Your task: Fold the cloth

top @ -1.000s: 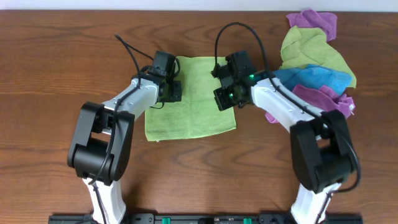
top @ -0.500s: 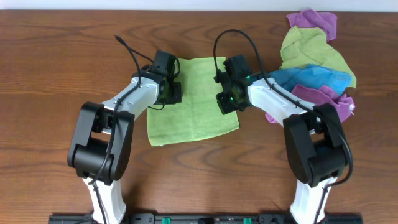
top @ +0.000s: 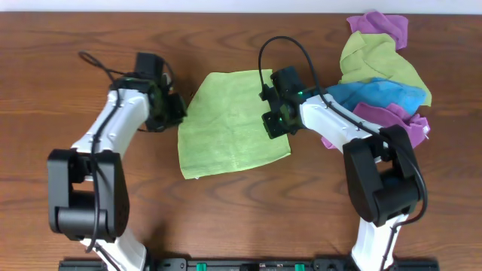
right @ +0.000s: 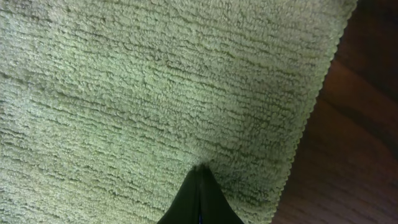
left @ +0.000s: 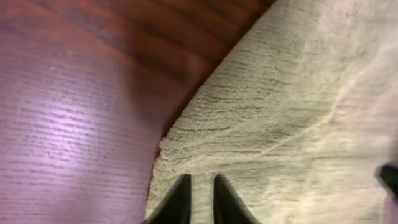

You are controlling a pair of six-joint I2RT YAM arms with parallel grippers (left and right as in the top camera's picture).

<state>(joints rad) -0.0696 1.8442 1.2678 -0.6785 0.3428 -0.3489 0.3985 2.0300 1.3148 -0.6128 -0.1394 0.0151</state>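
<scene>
The lime-green cloth (top: 230,120) lies flat on the wooden table, between my two arms. My left gripper (top: 179,113) sits at the cloth's left edge. In the left wrist view its jaws (left: 202,180) stand slightly apart, open over the cloth's edge (left: 280,112), and I see nothing pinched between them. My right gripper (top: 273,124) rests on the cloth near its right edge. In the right wrist view its fingers (right: 200,169) are shut together, with the tip on the cloth's pile (right: 155,81), a little in from the hem.
A heap of other cloths (top: 384,75), purple, dull yellow-green and blue, lies at the back right, close to my right arm. Bare wood (top: 75,60) shows to the left of and in front of the cloth. A black cable (top: 282,45) loops above my right wrist.
My left arm has swung left, off the cloth's upper left part to its left edge, and its jaws have parted slightly. The right gripper has stayed on the cloth.
</scene>
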